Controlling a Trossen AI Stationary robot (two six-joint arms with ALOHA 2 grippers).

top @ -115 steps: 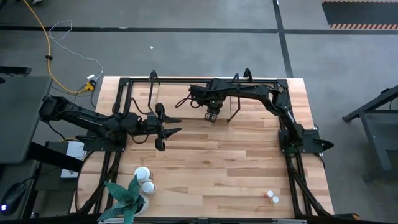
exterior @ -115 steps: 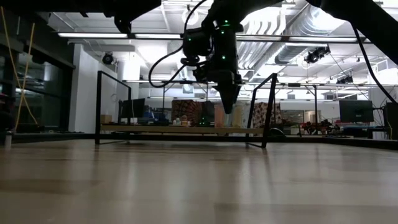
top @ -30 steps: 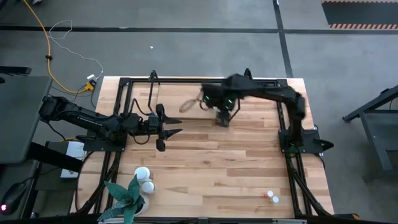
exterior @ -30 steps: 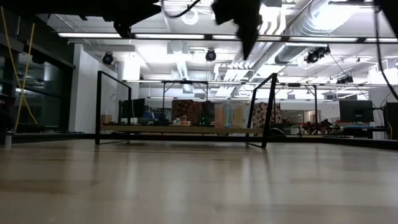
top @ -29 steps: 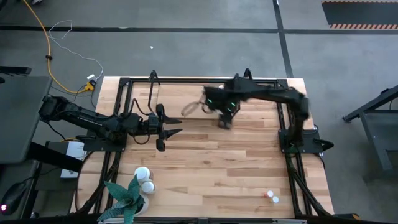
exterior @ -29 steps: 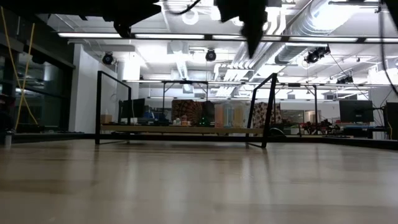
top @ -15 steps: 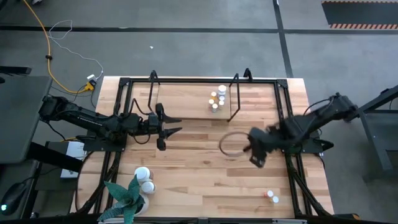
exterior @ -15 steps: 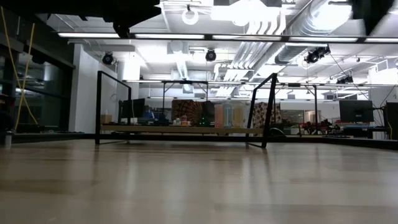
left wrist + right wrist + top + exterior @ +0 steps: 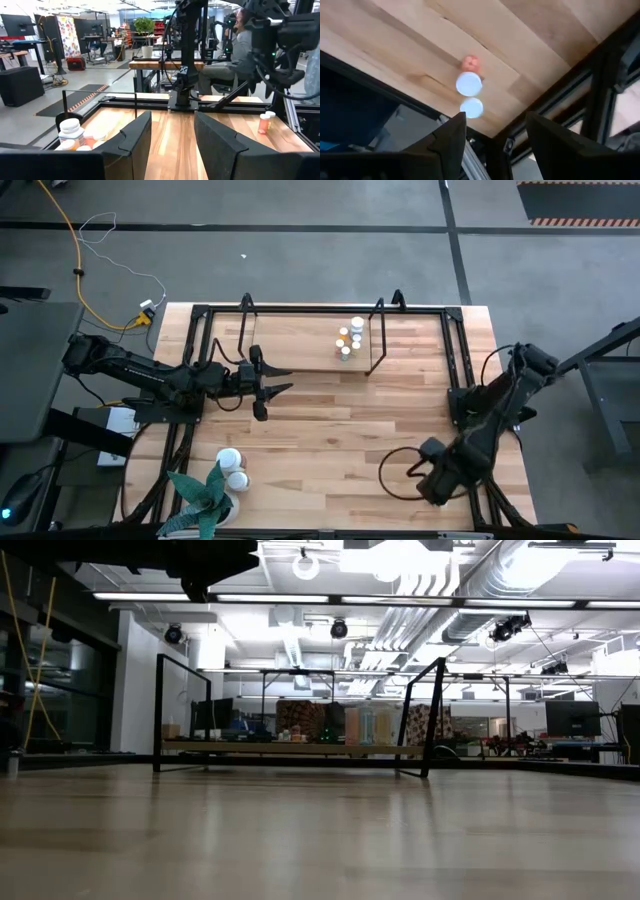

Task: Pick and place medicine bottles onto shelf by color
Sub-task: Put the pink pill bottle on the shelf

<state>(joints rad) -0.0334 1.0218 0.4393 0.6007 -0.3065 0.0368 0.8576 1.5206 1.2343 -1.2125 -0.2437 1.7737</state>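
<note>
Several small medicine bottles (image 9: pixel 350 340) with white tops, some with orange bodies, stand on the shelf (image 9: pixel 290 345), a light board inside black hoops at the table's far middle. Two tiny bottles stand near the table's near right corner: both white-topped (image 9: pixel 469 83), one with an orange body. My right gripper (image 9: pixel 432 488) hangs open above them, pointing steeply down, and hides them in the high view. Two larger white bottles (image 9: pixel 232 468) stand near left. My left gripper (image 9: pixel 288 380) waits open and level at the table's left, touching nothing.
A green spiky plant (image 9: pixel 205 495) in a white pot stands at the near left corner beside the larger white bottles. Black frame tubes (image 9: pixel 465 430) run along the table's right side close to my right arm. Bare wood lies across the table's middle (image 9: pixel 340 420).
My right gripper has swung from over the shelf at the far middle to the table's near right corner, rising and rolling about its own line as it went, and has stayed open. The bottles on the shelf now show uncovered.
</note>
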